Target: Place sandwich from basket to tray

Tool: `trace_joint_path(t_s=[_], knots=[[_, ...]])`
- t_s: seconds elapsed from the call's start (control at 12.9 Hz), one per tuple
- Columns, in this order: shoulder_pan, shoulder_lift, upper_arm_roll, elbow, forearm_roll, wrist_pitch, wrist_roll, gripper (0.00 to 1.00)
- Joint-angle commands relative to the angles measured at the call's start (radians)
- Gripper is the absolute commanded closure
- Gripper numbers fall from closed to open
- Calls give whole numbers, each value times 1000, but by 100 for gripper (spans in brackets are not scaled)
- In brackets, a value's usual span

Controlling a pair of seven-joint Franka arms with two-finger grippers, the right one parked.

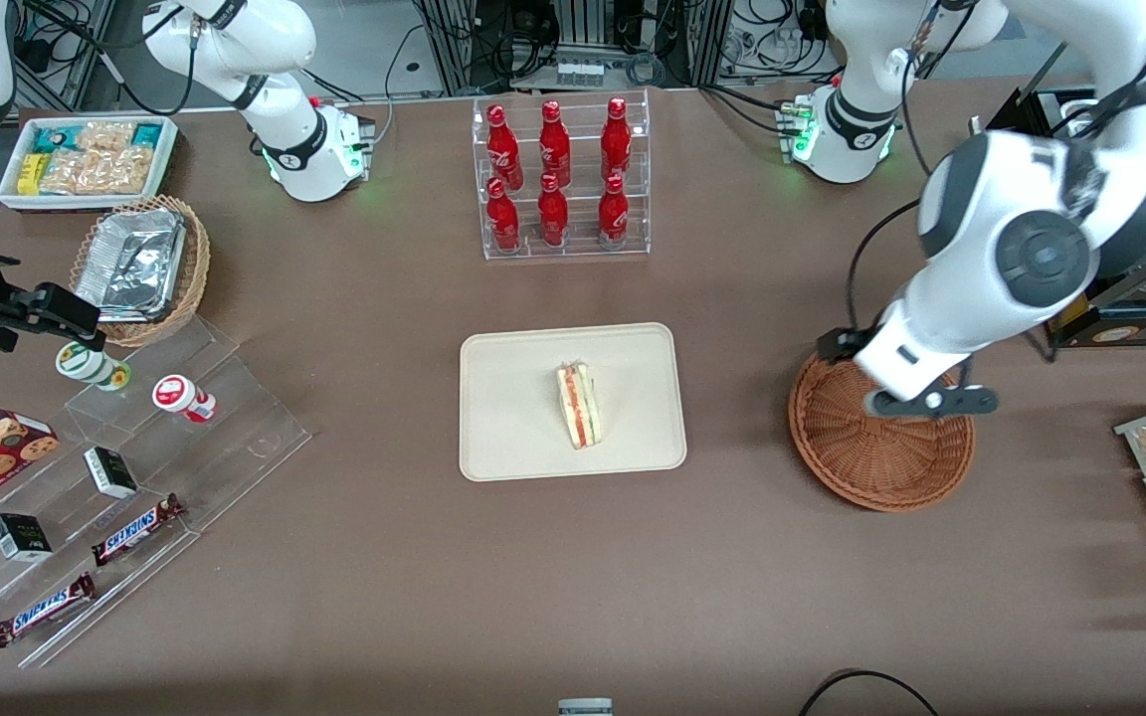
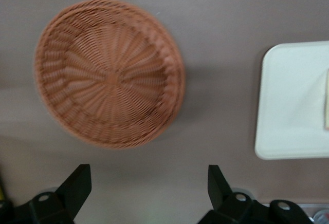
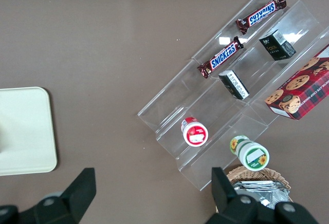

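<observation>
Jaws wide above basket [image 2: 110, 72]; sandwich [image 2: 326, 99] cropped

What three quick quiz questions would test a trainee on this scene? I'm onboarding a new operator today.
1. True or false: the sandwich lies on the tray.
2. What is inside the basket?
3. Multiple choice: the pincer is (a) shut on the sandwich, (b) open, above the table beside the basket, (c) inside the bottle rack.

Key: 1 true. 2 nothing; its woven bottom is bare. 3 b.
</observation>
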Motion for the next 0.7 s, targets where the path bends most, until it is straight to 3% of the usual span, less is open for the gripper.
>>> trace_joint_path(t_s=[0.0,0.62], knots=[[124,-107,-61,-47,-11,-81,117,0],[215,-184,-34,79,-6,-327,266,0]])
